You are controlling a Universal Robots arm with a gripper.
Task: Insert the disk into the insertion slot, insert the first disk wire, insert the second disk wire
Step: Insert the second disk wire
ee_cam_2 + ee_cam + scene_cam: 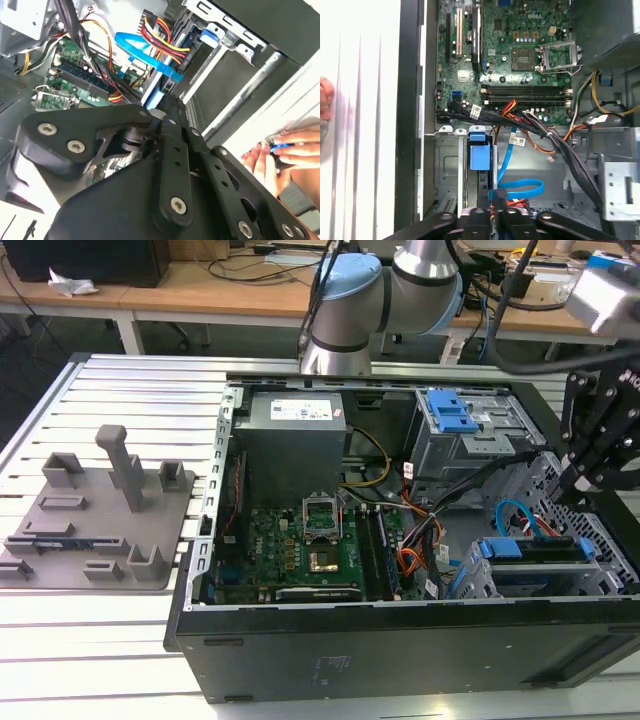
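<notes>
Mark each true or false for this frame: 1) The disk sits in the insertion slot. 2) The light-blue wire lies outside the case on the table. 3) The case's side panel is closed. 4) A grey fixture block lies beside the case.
1) True: the disk, framed by its blue caddy, sits in the insertion slot.
2) False: the second disk wire loops inside the computer case, next to the slot.
3) False: the case is open, motherboard exposed.
4) True: the grey fixture block lies on the exterior view's left.
</notes>
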